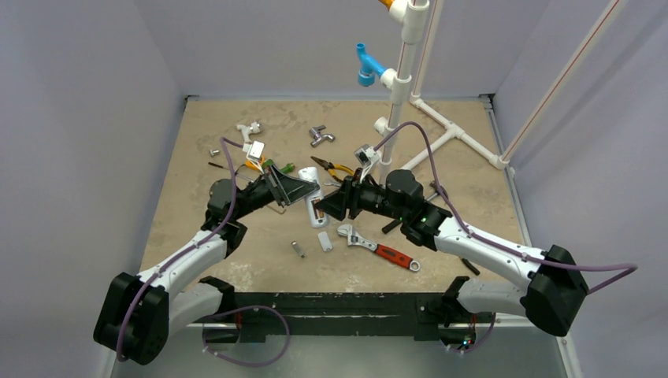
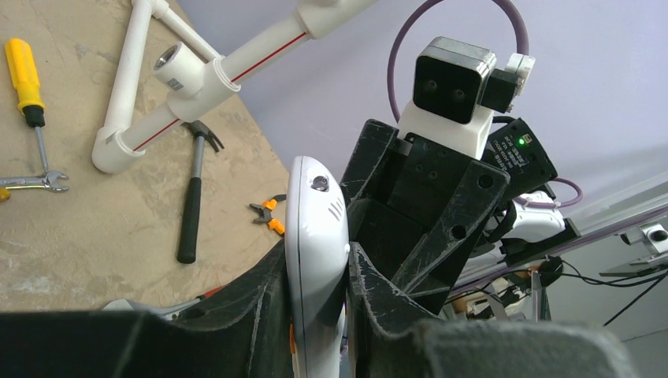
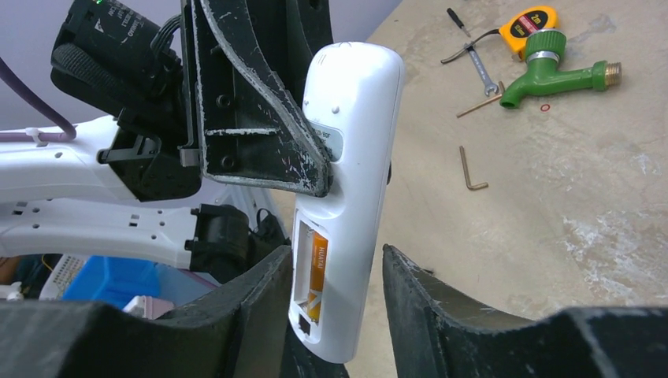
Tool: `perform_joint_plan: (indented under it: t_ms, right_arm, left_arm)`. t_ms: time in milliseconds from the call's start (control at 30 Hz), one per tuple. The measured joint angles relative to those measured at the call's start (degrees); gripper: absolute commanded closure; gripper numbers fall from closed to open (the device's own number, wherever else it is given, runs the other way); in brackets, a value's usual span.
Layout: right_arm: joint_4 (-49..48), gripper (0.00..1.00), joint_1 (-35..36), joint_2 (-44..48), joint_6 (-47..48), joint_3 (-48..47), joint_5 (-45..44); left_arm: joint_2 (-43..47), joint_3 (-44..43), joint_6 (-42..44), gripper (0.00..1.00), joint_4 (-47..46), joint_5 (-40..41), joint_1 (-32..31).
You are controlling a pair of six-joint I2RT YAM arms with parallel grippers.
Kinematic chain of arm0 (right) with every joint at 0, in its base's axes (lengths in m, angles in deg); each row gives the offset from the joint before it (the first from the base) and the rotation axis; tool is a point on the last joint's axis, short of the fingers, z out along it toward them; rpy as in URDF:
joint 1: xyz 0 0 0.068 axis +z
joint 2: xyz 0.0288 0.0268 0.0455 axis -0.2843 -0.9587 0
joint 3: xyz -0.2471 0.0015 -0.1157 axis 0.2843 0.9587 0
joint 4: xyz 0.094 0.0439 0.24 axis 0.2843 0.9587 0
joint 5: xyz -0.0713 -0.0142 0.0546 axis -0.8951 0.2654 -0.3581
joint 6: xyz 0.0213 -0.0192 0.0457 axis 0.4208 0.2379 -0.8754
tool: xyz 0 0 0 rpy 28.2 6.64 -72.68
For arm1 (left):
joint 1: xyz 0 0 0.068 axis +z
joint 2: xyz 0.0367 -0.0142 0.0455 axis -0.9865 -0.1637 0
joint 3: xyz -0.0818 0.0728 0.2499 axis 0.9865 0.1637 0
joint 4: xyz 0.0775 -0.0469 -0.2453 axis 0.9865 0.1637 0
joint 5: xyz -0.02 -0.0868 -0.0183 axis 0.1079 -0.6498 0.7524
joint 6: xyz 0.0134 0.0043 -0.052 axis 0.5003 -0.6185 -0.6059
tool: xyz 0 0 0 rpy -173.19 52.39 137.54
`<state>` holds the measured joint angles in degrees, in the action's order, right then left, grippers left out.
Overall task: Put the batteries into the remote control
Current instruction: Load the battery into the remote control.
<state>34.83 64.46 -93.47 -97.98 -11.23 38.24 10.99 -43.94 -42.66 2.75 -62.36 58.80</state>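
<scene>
My left gripper is shut on the white remote control and holds it above the table's middle. In the left wrist view the remote stands edge-on, clamped between both fingers. In the right wrist view its plain back faces me with the battery compartment open; one orange battery lies in it beside an empty slot. My right gripper is open, its fingers on either side of the remote's lower end, the left finger close to it. The second battery is not visible.
A small loose white cover and a silvery cylinder lie in front of the grippers. A red-handled wrench, orange-handled pliers, a hammer, a green tap and a white pipe frame surround them.
</scene>
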Motion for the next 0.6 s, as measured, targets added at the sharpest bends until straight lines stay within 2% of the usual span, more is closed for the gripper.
perform_joint_plan:
  t_ms: [133, 233, 367, 467, 500, 533, 600]
  right_arm:
    - [-0.07, 0.72, 0.00, -0.02, -0.11, 0.00, 0.26]
    - [0.28, 0.85, -0.02, -0.22, -0.09, 0.00, 0.11]
    - [0.33, 0.89, 0.00, -0.72, -0.24, -0.02, 0.00]
    - [0.63, 0.90, 0.00, -0.74, -0.04, -0.11, -0.42]
    - [0.81, 0.86, 0.00, -0.74, 0.09, -0.20, -0.50]
    - [1.07, 0.76, 0.00, -0.74, 0.28, -0.28, -0.61]
    - [1.60, 0.64, 0.02, -0.72, 0.83, -0.55, -0.87]
  left_arm:
    - [0.04, 0.00, 0.00, 1.00, 0.00, 0.00, 0.00]
    - [0.28, 0.00, 0.07, 1.00, 0.00, -0.09, 0.00]
    - [0.31, 0.00, 1.03, 1.00, 0.11, -0.09, 0.02]
    - [0.31, 0.00, 1.55, 1.00, 0.13, -0.07, 0.02]
    - [0.31, 0.00, 1.57, 1.00, 0.20, -0.07, 0.02]
    - [0.31, 0.00, 1.66, 1.00, 0.24, -0.07, 0.02]
    - [0.33, 0.00, 1.92, 1.00, 0.50, 0.00, 0.02]
